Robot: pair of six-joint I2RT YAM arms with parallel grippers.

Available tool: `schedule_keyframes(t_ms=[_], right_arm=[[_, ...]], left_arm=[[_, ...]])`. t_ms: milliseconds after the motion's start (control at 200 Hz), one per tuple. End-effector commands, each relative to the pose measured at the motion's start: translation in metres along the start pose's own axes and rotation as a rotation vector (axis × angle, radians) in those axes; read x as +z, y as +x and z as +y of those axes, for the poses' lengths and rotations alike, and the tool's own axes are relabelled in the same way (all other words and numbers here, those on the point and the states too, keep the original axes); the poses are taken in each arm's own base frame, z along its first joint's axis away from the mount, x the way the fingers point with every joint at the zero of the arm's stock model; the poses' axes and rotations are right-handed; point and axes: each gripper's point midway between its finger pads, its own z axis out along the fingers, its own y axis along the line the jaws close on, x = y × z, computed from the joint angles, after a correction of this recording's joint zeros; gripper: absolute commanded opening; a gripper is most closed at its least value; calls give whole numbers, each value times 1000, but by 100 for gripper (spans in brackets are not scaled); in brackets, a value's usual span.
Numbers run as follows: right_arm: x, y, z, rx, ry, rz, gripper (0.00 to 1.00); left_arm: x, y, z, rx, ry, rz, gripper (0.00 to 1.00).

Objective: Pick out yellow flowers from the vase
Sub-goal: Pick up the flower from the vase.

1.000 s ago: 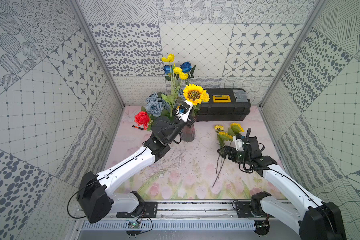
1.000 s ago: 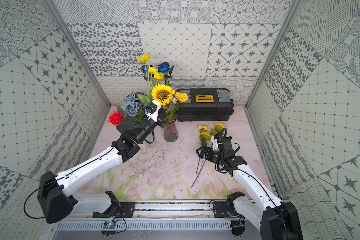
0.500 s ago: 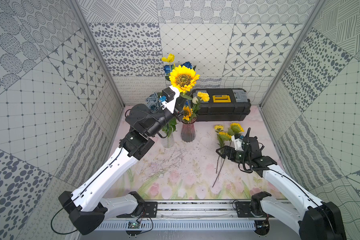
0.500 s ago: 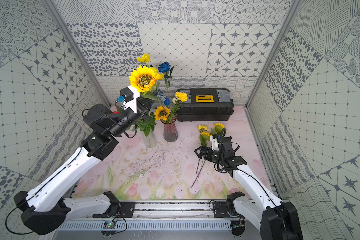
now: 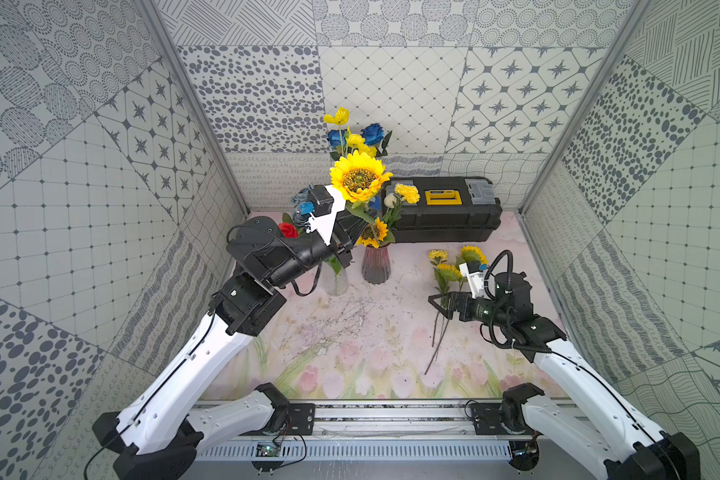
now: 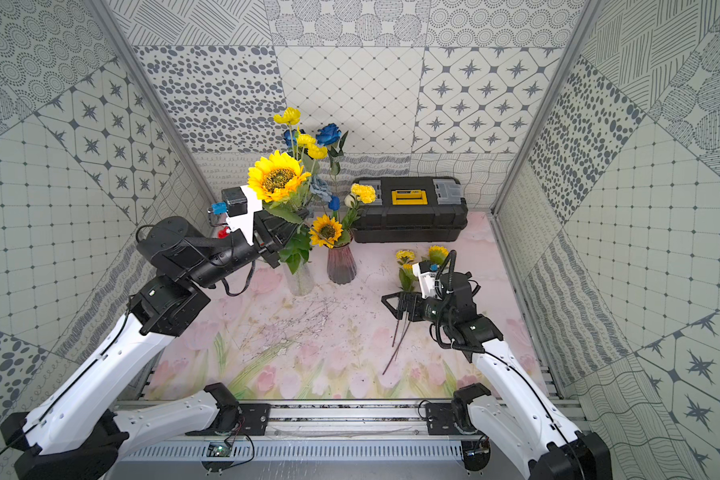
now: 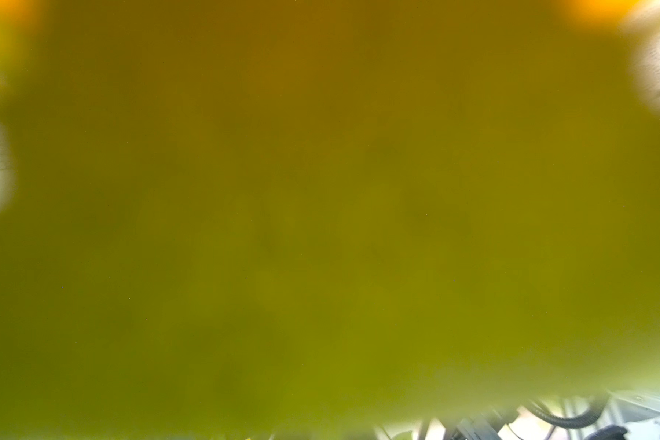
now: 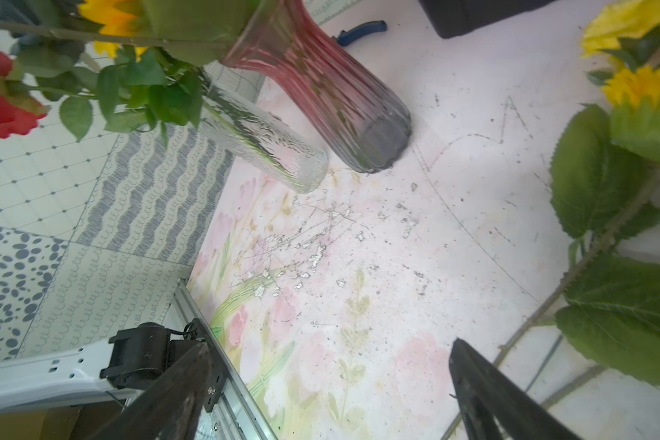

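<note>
The left gripper (image 5: 354,227) clamps a big sunflower (image 5: 360,176) above the clear vase (image 5: 336,282). The pink vase (image 5: 376,266) holds a small sunflower (image 5: 373,233). The right gripper (image 5: 439,306), jaws apart, hovers over yellow flowers (image 5: 449,270) lying on the table (image 5: 350,340).

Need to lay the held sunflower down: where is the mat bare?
Bare: the middle of the mat, between the clear vase and the front rail; also the strip between the pink vase and the laid yellow flowers. Crowded: around both vases.

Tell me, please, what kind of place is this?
Probably a robot test booth: printed pattern panels wall it in, a metal rail carries the left arm and right arm, and a flower-print mat makes the floor.
</note>
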Motion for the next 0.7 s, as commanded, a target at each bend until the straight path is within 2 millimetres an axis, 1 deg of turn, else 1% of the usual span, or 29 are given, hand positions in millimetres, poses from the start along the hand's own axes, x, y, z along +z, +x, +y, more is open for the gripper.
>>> schedule_keyframes(t_ms=[0, 155, 265, 335, 410, 555, 635, 695], right_arm=[[-7, -22, 38, -129, -106, -56, 98], [-6, -24, 53, -173, -135, -57, 98], [-9, -25, 67, -208, -167, -61, 98], [-13, -26, 79, -236, -202, -69, 98], [-18, -28, 95, -263, -262, -82, 98], [-26, -28, 129, -323, -361, -78, 97], [-27, -26, 147, -347, -412, -62, 90], [-23, -22, 156, -353, -440, -34, 85]], left_arm=[[-12, -19, -23, -81, 122, 12, 5], [-17, -27, -26, -82, 130, 11, 5], [-22, -34, -28, -87, 136, 1, 5], [-21, -31, -30, -96, 148, 12, 5], [-15, -16, -30, -122, 157, 50, 5], [-2, 31, -25, -172, 141, 108, 5], [4, 55, -21, -200, 117, 114, 5], [9, 71, -19, -232, 109, 131, 5]])
